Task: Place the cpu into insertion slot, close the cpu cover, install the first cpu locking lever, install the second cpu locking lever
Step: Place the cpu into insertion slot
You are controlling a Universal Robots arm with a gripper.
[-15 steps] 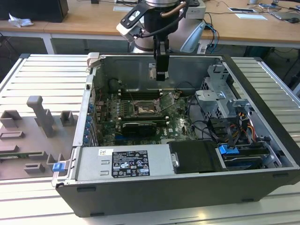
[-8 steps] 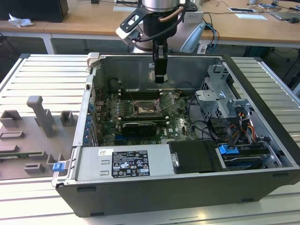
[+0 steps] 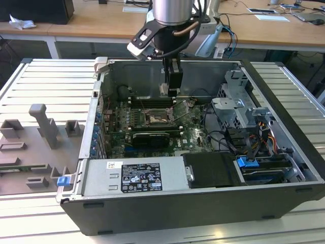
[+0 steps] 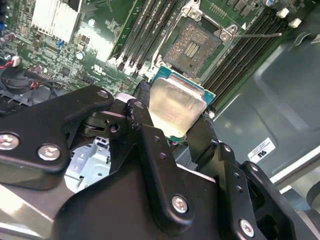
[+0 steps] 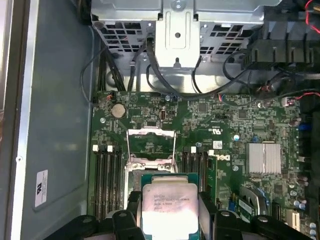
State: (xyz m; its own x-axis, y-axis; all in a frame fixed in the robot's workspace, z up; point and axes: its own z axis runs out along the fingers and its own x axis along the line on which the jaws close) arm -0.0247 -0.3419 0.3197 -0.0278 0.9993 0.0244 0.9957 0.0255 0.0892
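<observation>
Silver-beige metal caps the cpu, a thin, stiff, square chip. The end effector grips it by two opposite edges, one black finger on each side. In the first wrist view the cpu sits level between the fingers, lid up, over the motherboard and just short of the cpu cover, whose frame stands raised. In the exterior view the end effector hangs inside the open computer case, at about one o'clock from the cpu socket.

By its look the chip is light and will not flex. The polished lid is likely slippery, so the bare edges are the right hold, as here. The underside and the bare contact field of the cpu socket are probably the fragile parts. A tilted or skewed seating could bend pins.

A thin locking lever juts out past the socket, swung free.

Several things are hard to judge:
- The chip's underside and any corner mark or notch are hidden.
- The chip covers part of the socket in the first wrist view.
- How high the chip rides above the board cannot be told.
- How deeply the fingers bite on the edges is unclear.
</observation>
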